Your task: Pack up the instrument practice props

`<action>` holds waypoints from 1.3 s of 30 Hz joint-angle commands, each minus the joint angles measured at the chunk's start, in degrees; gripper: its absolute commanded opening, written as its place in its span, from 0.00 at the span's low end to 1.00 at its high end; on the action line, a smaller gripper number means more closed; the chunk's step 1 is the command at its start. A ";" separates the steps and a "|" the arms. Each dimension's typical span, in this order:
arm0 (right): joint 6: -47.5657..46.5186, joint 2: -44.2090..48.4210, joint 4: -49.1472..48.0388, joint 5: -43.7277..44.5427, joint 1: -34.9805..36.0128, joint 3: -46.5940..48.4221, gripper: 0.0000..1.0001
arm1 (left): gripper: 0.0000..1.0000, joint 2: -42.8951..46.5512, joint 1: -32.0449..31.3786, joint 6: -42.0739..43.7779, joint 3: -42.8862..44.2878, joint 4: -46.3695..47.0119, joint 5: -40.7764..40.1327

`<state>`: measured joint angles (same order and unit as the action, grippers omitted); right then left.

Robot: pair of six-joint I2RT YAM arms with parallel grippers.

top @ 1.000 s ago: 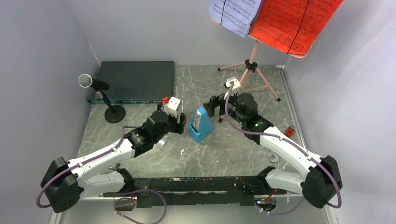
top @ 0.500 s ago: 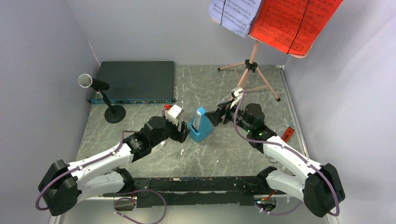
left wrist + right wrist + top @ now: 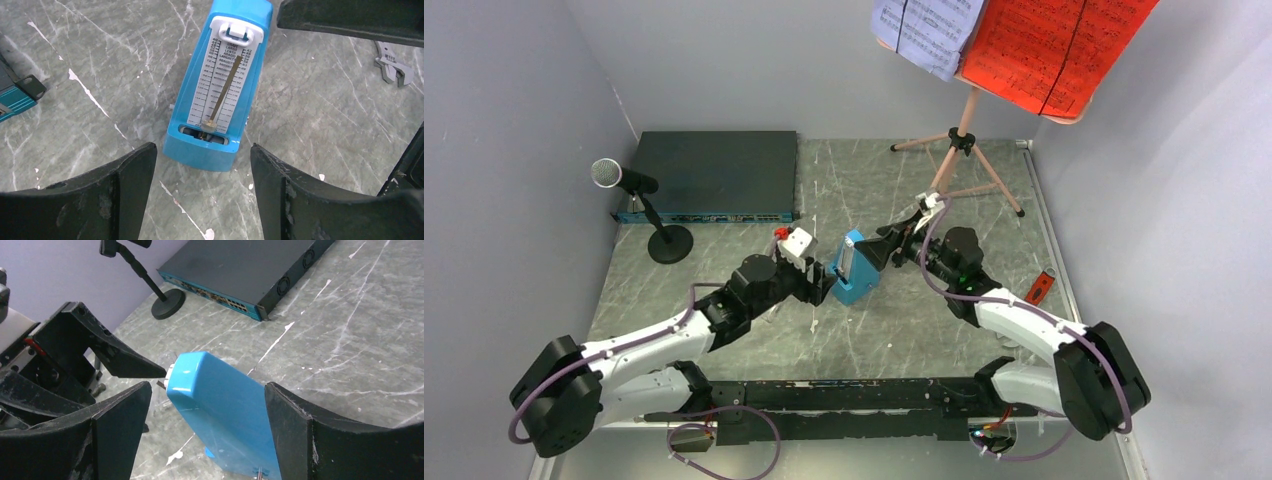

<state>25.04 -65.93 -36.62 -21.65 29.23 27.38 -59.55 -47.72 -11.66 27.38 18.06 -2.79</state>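
The blue metronome (image 3: 854, 268) stands mid-table, its dial facing the left arm. My left gripper (image 3: 822, 283) is open just left of it; in the left wrist view the metronome's (image 3: 220, 90) base sits just ahead of the left gripper (image 3: 202, 150). My right gripper (image 3: 879, 250) is open and straddles the metronome (image 3: 235, 415) from behind, with the right gripper (image 3: 207, 385) not clamped. The microphone (image 3: 606, 173) stands at the left. The pink music stand (image 3: 964, 140) at the back carries a red sheet (image 3: 1054, 50) and a lavender sheet (image 3: 924, 30).
A flat black electronics box (image 3: 714, 172) lies at the back left, behind the microphone's round base (image 3: 670, 243). A red-handled tool (image 3: 1041, 287) lies near the right edge. A metal wrench (image 3: 392, 65) lies on the table beyond the metronome. Grey walls enclose the table.
Both grippers have closed in on the metronome: the left slid right toward its face, the right came down and left around its back. Both jaws have narrowed slightly.
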 commanded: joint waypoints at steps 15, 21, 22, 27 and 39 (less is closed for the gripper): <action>1.66 -6.79 -9.55 -2.01 -0.23 0.83 0.68 | 0.45 -6.84 1.41 2.92 1.51 13.97 3.46; 0.78 -7.36 -10.25 -1.52 -0.23 -0.32 0.67 | 0.43 -9.48 3.79 1.83 2.55 16.81 7.97; 0.59 -7.56 -10.26 -1.35 -0.22 -0.41 0.67 | 0.42 -9.84 4.06 1.67 2.77 17.27 9.08; 0.06 -8.35 -10.36 -0.98 -0.23 -0.48 0.66 | 0.39 -11.09 4.66 1.82 3.43 18.68 12.55; -0.45 -10.57 -11.89 -1.00 -0.17 -1.00 0.62 | 0.27 -14.33 5.55 2.35 6.08 18.79 15.26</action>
<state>26.98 -75.33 -48.45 -24.34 29.28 27.55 -73.06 -42.44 -9.89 30.30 34.70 9.72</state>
